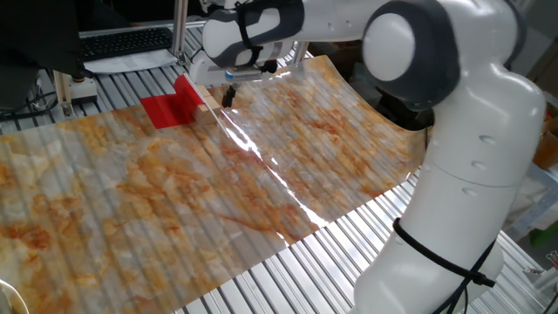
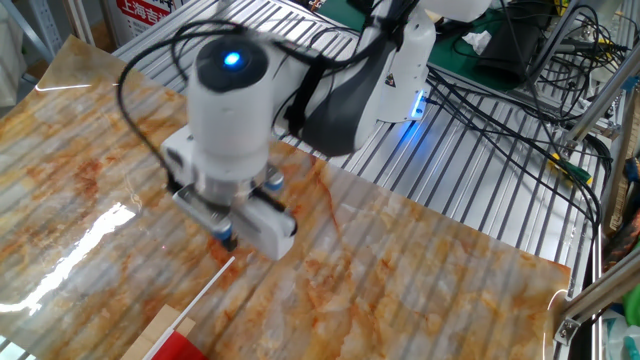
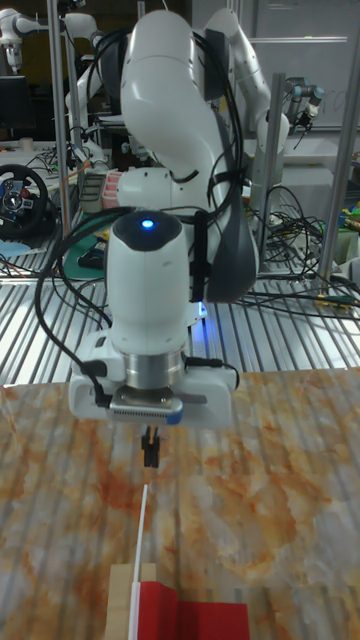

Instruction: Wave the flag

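Flag [image 1: 172,108]: light, limp cloth, thin stiff stick, wooden block base. My gripper [image 3: 150,448], fingers narrowed, should pinch the stick.

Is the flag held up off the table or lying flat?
Propped up off the table. The flag, red cloth and white stick, rests on the wooden block base; the claw hangs above the stick's tip, not gripping it.

Bright, even overhead light. White glare streak runs down the glossy marbled sheet [image 1: 261,174], centre frame. Arm head [image 2: 232,130] motion-blurred in the other fixed view. Tall view's background dimmer.
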Robot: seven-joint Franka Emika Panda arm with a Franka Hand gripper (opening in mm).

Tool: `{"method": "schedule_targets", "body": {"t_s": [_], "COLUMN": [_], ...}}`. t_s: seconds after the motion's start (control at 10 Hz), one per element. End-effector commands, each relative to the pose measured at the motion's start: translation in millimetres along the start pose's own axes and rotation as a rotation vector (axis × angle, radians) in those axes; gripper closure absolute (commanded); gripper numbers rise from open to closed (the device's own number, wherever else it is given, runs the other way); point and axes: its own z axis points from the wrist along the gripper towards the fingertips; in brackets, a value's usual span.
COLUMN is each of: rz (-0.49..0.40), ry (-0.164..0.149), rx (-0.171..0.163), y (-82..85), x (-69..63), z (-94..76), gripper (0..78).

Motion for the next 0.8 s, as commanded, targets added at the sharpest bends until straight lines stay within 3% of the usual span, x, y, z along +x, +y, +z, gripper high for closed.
{"method": "schedule_targets", "body": {"t_s": [0.1,0.5,0.8], "rz": [-0.013,-0.021,-0.04], "ry": [0.008,0.015,0.014], "rx": [0.023,0.019,0.004], "y": [3.0,-2.5,-8.5], "x": [-36.9,-41.7,-52.3], "z": [13.9,38.1,52.1], "gripper": [77.6,77.6,77.6]}}
